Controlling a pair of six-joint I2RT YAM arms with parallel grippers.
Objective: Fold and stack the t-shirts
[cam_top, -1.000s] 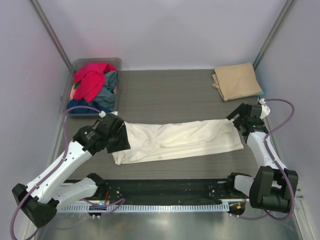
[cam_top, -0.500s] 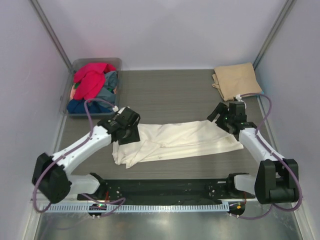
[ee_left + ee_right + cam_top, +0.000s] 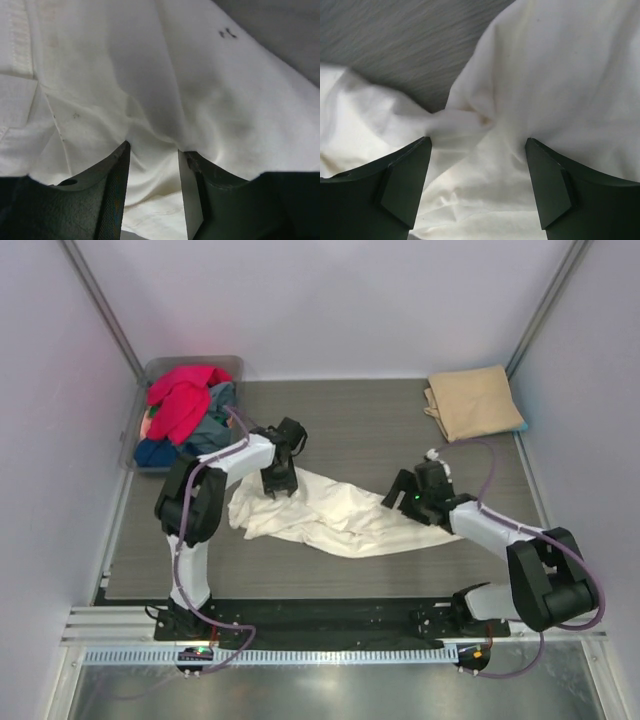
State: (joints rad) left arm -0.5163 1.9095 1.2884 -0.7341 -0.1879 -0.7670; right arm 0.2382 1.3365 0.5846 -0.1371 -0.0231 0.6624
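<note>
The cream-white t-shirt (image 3: 330, 522) lies bunched and wrinkled in the middle of the table. My left gripper (image 3: 281, 483) is over its far left end. In the left wrist view its jaws (image 3: 153, 150) stand apart with cream cloth (image 3: 200, 90) under and between them. My right gripper (image 3: 402, 498) is low over the shirt's right part. In the right wrist view it (image 3: 477, 142) is wide open over the cloth (image 3: 560, 75), holding nothing. A folded tan-beige t-shirt (image 3: 472, 400) lies at the far right corner. Red (image 3: 180, 400) and blue-grey (image 3: 215, 428) shirts sit in the tub.
The grey plastic tub (image 3: 196, 361) stands at the far left corner, close behind my left arm. Bare dark table (image 3: 350, 430) shows between the tub and the tan shirt. Metal frame posts rise at both far corners.
Both grippers moved inward from the shirt's ends toward the middle. The shirt went from a stretched flat strip to a shorter, crumpled heap. The left gripper also moved farther from the arms' bases.
</note>
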